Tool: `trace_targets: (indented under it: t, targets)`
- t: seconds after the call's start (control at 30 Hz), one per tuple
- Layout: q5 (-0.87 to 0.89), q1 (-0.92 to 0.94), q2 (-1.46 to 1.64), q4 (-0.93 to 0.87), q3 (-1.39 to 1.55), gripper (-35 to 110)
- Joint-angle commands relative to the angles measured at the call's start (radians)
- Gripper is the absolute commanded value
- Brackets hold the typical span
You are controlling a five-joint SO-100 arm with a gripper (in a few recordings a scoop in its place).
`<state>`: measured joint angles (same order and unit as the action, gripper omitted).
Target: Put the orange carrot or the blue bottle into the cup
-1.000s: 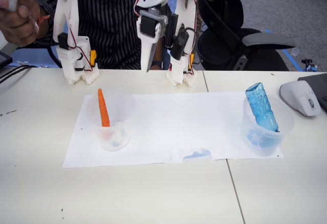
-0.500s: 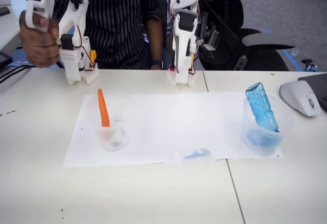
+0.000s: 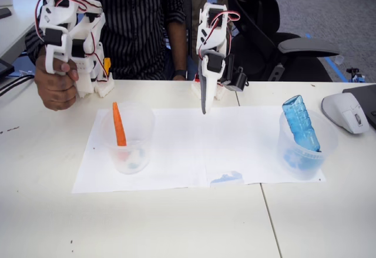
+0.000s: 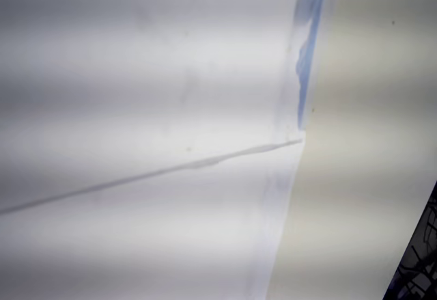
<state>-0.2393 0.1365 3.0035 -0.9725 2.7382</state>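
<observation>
The orange carrot (image 3: 118,126) stands upright and slightly tilted inside the cup (image 3: 140,124), a clear cup at the left of the white paper sheet (image 3: 235,140). The blue bottle (image 3: 300,123) leans inside another clear cup (image 3: 329,141) at the paper's right end, its base sticking up above the rim. My gripper (image 3: 204,106) hangs point-down over the far edge of the paper, between the two cups and apart from both. Its fingers look pressed together with nothing in them. In the wrist view the paper (image 4: 150,108) lies close below, with a blue mark (image 4: 307,47) at its edge.
A grey device (image 3: 345,112) sits at the table's right edge beyond the bottle's cup. A small blue smear (image 3: 227,178) marks the paper's near edge. A person in a striped shirt (image 3: 141,29) sits behind the table. An office chair (image 3: 282,40) is at the back right.
My arm has unfolded from its raised pose and swung the gripper down over the paper's far edge. Carrot, bottle and both cups have stayed where they were.
</observation>
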Motion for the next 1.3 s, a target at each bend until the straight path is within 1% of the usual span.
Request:
trace_targets:
  t: [0.0, 0.1, 0.23, 0.4, 0.6, 0.73, 1.27]
  targets:
    - [-0.009, -0.048, 0.087, 0.017, 0.043, 14]
    - [-0.008, -0.120, 0.141, 0.011, 0.101, 14]
    - [-0.006, -0.156, 0.230, 0.009, 0.176, 14]
    - [0.009, -0.106, 0.347, 0.009, 0.275, 14]
    - [0.143, -0.043, 0.354, 0.023, 0.310, 14]
    - [0.189, -0.018, 0.354, 0.023, 0.334, 14]
    - [0.199, -0.026, 0.354, 0.025, 0.353, 14]
